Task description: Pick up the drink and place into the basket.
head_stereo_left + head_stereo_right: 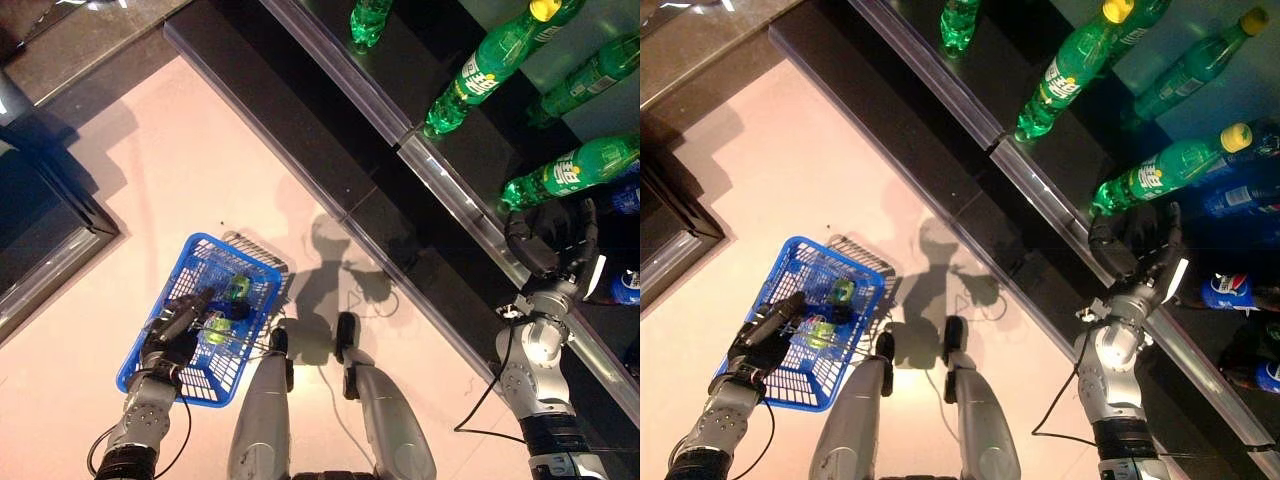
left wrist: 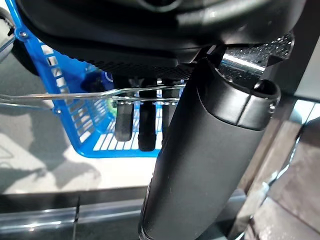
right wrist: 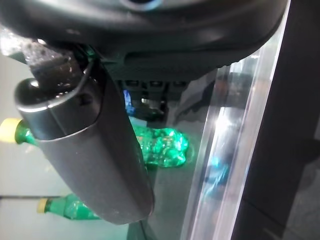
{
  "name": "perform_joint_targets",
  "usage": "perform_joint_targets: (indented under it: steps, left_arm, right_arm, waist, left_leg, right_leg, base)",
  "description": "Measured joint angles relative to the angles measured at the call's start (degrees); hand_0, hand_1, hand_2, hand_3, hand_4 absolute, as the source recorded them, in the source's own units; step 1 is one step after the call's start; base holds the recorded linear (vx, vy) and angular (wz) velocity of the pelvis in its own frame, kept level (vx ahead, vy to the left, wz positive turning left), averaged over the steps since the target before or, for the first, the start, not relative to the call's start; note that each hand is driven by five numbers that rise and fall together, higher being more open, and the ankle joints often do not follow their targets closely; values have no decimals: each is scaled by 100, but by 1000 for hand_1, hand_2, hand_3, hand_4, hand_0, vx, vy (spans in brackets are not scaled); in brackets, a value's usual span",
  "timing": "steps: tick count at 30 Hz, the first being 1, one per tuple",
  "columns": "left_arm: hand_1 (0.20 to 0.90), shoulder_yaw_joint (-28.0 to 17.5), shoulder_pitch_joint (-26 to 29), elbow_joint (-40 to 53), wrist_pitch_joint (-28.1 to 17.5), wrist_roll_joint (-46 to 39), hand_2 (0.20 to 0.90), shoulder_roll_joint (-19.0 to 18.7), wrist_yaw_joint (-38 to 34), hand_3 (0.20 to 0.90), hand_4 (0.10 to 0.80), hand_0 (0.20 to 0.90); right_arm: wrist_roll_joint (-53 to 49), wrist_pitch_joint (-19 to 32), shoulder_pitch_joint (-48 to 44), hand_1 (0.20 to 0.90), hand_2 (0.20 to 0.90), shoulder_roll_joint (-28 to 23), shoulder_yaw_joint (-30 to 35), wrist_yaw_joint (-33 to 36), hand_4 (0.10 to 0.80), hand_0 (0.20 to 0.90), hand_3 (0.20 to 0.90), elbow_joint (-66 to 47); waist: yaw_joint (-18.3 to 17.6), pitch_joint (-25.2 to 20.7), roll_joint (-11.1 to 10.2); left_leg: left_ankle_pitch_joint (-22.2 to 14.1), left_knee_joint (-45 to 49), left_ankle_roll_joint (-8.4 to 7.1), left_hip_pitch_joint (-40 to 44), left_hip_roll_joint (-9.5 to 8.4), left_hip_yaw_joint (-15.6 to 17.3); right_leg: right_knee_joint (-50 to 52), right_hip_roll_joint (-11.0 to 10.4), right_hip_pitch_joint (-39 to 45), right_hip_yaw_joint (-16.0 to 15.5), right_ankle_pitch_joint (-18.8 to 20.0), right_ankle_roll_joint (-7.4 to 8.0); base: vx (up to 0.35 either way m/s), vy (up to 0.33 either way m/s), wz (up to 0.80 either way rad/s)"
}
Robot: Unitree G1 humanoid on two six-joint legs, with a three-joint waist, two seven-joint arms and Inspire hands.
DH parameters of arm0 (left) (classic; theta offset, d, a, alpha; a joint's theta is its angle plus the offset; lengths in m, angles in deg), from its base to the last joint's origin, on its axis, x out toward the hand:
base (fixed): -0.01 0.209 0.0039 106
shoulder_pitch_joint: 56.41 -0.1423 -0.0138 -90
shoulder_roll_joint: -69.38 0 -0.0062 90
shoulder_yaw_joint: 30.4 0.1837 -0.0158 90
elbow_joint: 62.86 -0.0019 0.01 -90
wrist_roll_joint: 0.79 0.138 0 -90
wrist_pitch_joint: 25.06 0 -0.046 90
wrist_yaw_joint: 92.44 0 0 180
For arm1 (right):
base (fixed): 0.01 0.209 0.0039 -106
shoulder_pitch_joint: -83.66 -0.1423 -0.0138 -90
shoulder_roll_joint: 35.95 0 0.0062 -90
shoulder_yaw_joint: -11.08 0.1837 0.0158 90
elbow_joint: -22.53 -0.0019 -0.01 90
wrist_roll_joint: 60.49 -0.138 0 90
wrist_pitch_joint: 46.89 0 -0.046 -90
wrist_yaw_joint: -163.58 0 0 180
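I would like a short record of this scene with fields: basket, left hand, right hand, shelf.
basket: blue basket hangs above the floor, with green drinks inside
left hand: left hand curled round the wire handle
right hand: right hand at the shelf edge by a green bottle, grasp unclear
shelf: shelf holds several green bottles and some blue ones
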Motion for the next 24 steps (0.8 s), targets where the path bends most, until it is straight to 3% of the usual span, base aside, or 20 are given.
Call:
perform_joint_targets:
  steps: [15, 24]
  left_arm:
    - [300, 252, 453, -135, -188, -56, 300, -7, -4, 200, 100, 300]
    - [300, 454, 847, -495, -192, -237, 300, -53, -66, 200, 100, 300]
  right_arm:
    - [-1100, 302, -852, 900, 900, 147, 67, -371, 800, 900, 900, 160]
    - [-1406, 308, -1594, 900, 900, -310, 68, -449, 800, 900, 900, 752]
  waist:
    - [-182, 49, 33]
    - [-164, 78, 116]
  left_leg:
    - [123, -242, -30, -81, -3, 150]
    - [210, -412, -60, -170, -25, 169]
  right_leg:
    - [-15, -36, -256, 94, 34, -42]
    - [-13, -52, -456, 78, 55, -82]
  base:
    - [-58, 9, -5]
    - [-11, 1, -1]
